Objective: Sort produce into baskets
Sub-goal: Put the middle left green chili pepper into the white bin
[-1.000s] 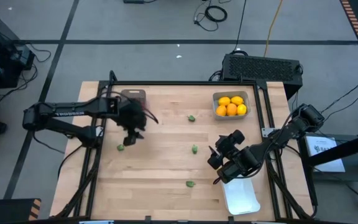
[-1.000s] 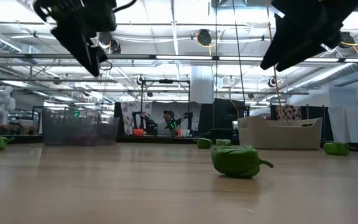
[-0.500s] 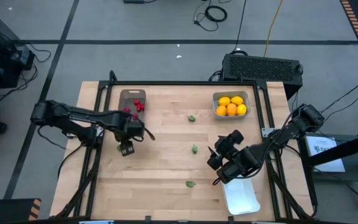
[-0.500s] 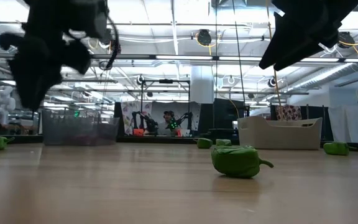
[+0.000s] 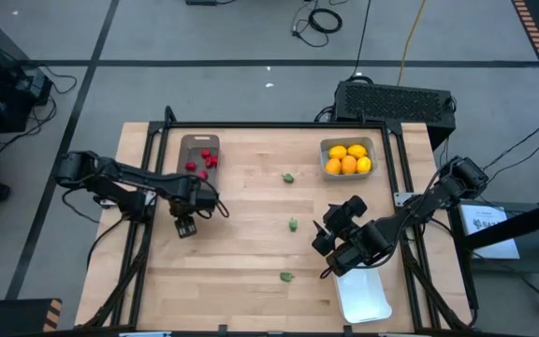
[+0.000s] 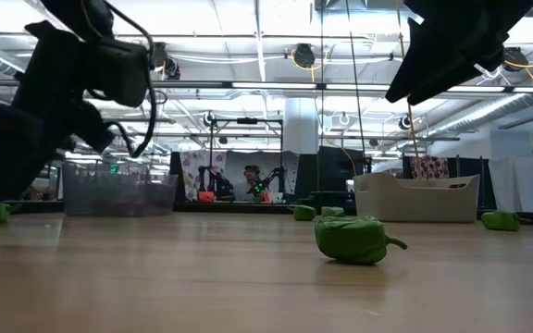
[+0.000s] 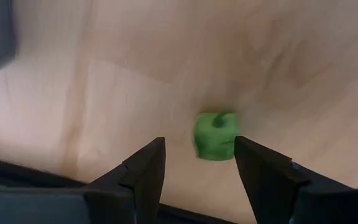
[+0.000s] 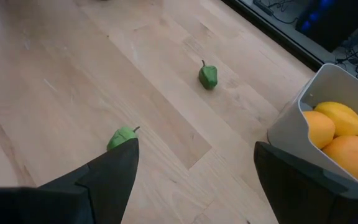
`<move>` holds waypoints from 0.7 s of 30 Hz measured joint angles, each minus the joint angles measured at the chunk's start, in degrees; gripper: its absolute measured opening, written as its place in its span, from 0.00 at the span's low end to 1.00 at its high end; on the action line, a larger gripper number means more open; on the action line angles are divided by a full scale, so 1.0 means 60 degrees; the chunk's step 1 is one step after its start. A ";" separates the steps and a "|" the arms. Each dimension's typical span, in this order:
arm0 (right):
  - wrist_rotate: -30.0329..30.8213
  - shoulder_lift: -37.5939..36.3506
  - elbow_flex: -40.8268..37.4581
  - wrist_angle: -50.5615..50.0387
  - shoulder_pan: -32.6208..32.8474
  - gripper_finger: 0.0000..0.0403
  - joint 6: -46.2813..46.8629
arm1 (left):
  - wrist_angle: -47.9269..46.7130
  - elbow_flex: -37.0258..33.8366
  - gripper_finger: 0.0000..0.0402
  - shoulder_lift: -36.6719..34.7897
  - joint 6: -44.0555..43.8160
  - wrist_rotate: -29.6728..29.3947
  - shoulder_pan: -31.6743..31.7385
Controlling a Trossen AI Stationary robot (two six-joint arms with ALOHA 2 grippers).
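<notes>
The left arm reaches in low from the counter's (image 5: 251,281) left edge, its left claw (image 5: 186,225) pointed down over a green piece (image 7: 215,136). The fingers (image 7: 143,169) stand apart with the piece lying on the wood between their tips, not gripped. From above, that piece is hidden under the claw.

The right arm waits folded near the white basket (image 5: 363,295), its right claw (image 5: 324,239) spread wide and holding nothing.

Red pieces (image 5: 201,162) lie in the brown-grey basket (image 5: 199,143); citrus fruits (image 5: 348,159) fill the grey-blue basket (image 5: 327,165). Three more green pieces (image 5: 288,177) (image 5: 293,224) (image 5: 285,276) lie loose mid-counter. I can read no writing anywhere.
</notes>
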 joint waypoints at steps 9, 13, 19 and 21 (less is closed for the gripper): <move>-0.0001 0.0000 0.0000 -0.0003 0.0004 0.77 -0.0115 | 0.1119 -0.1226 0.53 -0.0020 -0.0032 0.0482 0.0007; -0.0003 0.0000 -0.0004 0.0034 0.0001 0.77 -0.0176 | 0.1260 -0.1398 0.56 -0.0035 -0.0297 0.0527 0.0007; -0.0003 0.0000 -0.0004 0.0062 0.0000 0.77 -0.0175 | 0.1278 -0.1412 0.54 -0.0029 -0.0776 0.0713 0.0011; -0.0003 0.0000 -0.0004 0.0099 0.0000 0.77 -0.0175 | 0.1284 -0.1412 0.51 -0.0025 -0.0772 0.0757 0.0010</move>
